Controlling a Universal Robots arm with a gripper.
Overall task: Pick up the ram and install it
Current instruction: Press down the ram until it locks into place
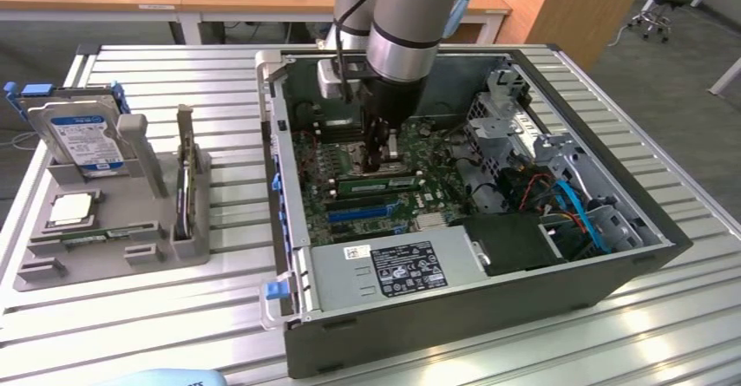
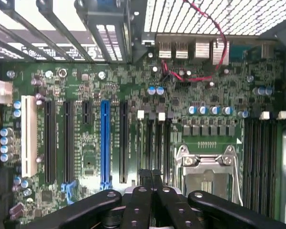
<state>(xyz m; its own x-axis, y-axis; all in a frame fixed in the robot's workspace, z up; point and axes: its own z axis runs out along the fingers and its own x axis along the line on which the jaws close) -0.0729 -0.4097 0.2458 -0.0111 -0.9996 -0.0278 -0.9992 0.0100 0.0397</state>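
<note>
Wrist view: gripper [image 2: 151,179], jaws pressed together (nothing held), hangs above the motherboard [image 2: 86,157] memory slots [image 2: 155,143], ram [image 1: 373,179] already seated.

Wooden desks [image 1: 232,0] and an office chair [image 1: 660,9] stand on grey floor [image 1: 695,48].

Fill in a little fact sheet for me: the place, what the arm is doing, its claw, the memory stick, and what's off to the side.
place: open computer case on a slatted table
arm: reaches down into the case, over the circuit board
gripper: shut, low over the board
ram: green stick on the board just under the gripper; not held
side: grey holder at the exterior view's left, hard drive standing in it
</note>
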